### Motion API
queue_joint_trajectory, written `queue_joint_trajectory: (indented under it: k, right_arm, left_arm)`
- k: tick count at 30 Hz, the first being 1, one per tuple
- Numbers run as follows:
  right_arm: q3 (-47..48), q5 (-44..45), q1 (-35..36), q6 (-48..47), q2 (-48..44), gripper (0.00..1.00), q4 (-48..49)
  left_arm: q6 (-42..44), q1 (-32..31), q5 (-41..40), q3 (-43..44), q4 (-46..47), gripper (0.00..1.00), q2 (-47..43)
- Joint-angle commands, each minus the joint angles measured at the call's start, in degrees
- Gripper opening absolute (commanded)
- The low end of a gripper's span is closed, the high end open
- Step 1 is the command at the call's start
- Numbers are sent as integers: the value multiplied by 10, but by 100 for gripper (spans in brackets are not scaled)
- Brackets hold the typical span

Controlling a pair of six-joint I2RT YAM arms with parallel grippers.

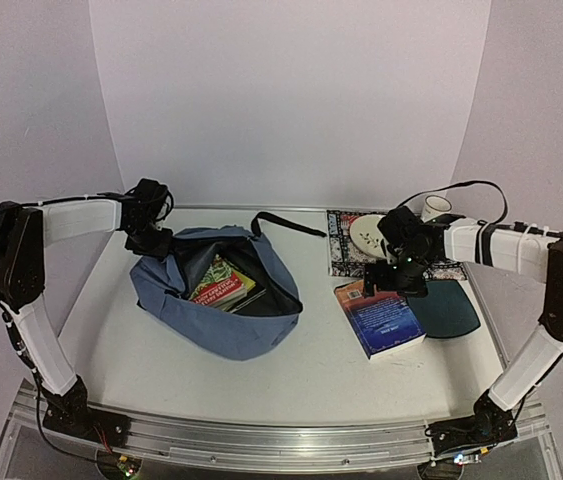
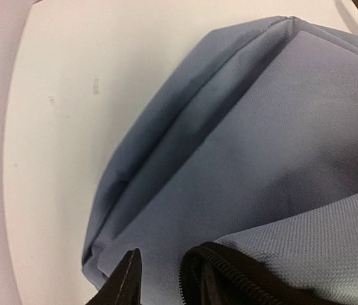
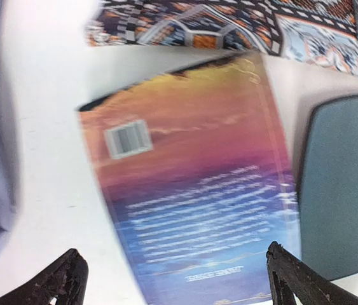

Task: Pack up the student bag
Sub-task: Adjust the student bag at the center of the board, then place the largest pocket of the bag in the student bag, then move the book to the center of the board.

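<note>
The student bag (image 1: 216, 295), slate-blue with a dark zipper, lies open at the left middle of the table, with a red and green book (image 1: 223, 284) inside. My left gripper (image 1: 153, 242) sits at the bag's far left rim. In the left wrist view the bag (image 2: 248, 127) fills the middle and right; one finger (image 2: 126, 279) shows, the zippered rim (image 2: 229, 279) hides the other, and the gripper (image 2: 175, 279) looks shut on that rim. My right gripper (image 1: 398, 277) hovers wide open just above the far end of a blue and orange book (image 1: 381, 318), which also shows in the right wrist view (image 3: 198, 190) beyond the gripper (image 3: 172, 279).
A dark teal pad (image 1: 448, 306) lies right of the book, also seen in the right wrist view (image 3: 344, 190). A patterned cloth (image 1: 346, 248) lies behind, under a white disc (image 1: 369, 235), with a white mug (image 1: 437, 207) at the back right. A black strap (image 1: 286, 224) trails from the bag.
</note>
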Motion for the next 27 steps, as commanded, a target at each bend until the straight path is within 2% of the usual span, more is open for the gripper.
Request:
queue_joint_trajectory:
  k: [1, 5, 8, 15, 20, 27]
  right_arm:
    - [-33, 19, -49, -22, -19, 98, -41]
    - [-41, 12, -73, -27, -5, 98, -40]
    - [-44, -1, -90, -34, 13, 98, -37]
    - [-51, -32, -91, -29, 44, 98, -31]
    - [-59, -50, -91, -26, 58, 98, -26]
    - [-87, -125, -87, 3, 63, 98, 11]
  left_arm:
    - [43, 60, -94, 11, -25, 39, -1]
    - [46, 66, -60, 25, -26, 50, -19]
    - [29, 65, 22, 37, -25, 62, -66]
    - [-3, 66, 169, 56, -27, 80, -166]
    - [-42, 66, 267, 76, -27, 85, -192]
    - [-75, 66, 309, 102, -27, 88, -217]
